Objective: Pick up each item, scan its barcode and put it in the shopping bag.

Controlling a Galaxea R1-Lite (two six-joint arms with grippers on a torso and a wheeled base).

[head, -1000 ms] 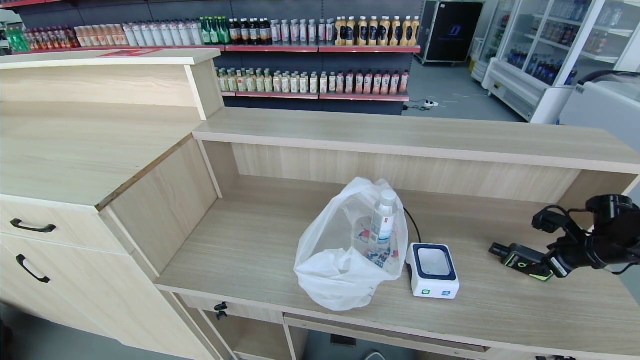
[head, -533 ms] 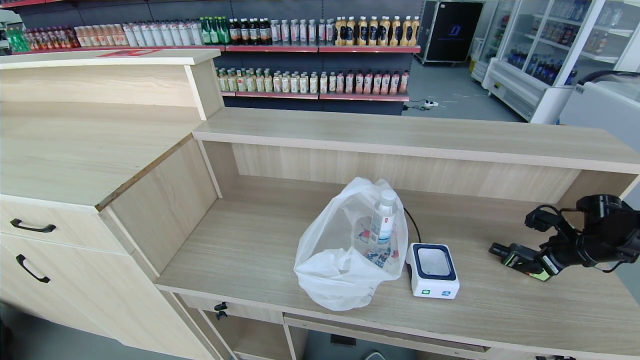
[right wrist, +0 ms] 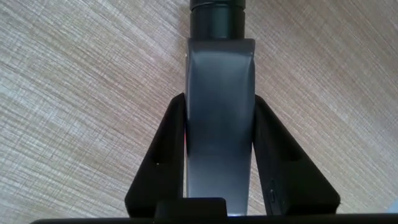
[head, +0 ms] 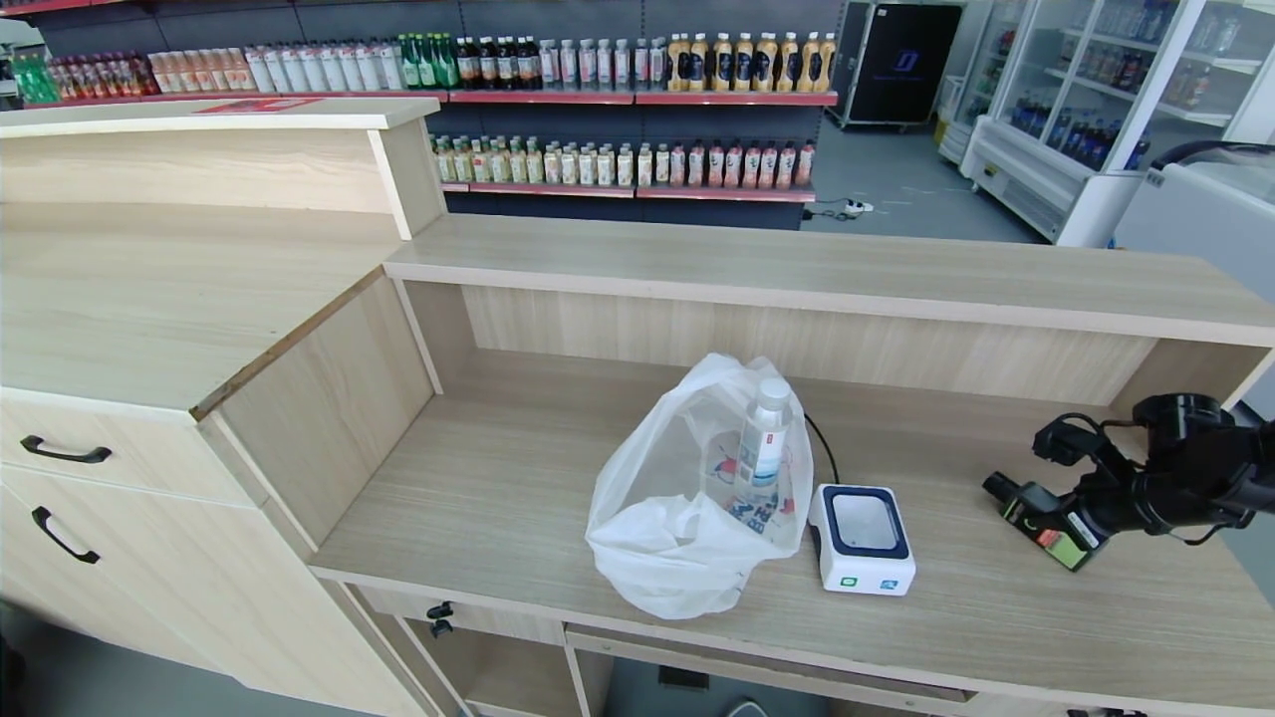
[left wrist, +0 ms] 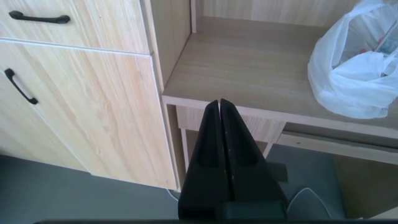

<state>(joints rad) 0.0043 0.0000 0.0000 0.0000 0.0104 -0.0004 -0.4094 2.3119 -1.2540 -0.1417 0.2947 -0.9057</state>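
**Over the table's (head: pixel 518 498) right end: dark tube (head: pixel 1036 523) pinched in the right end effector (right wrist: pixel 219 102)**

Its black cap points toward the scanner (head: pixel 862 538), well apart from it. The scanner sits just beside the white shopping bag (head: pixel 687 518), in which a clear bottle (head: pixel 765 428) stands upright. The left end effector (left wrist: pixel 220 106), fingers pressed together, hangs before the table's front left corner, near the cabinet (left wrist: pixel 93 112).

Head view overlooks the counter (head: pixel 518 498) from above; left wrist view shares the bag (left wrist: pixel 354 81).
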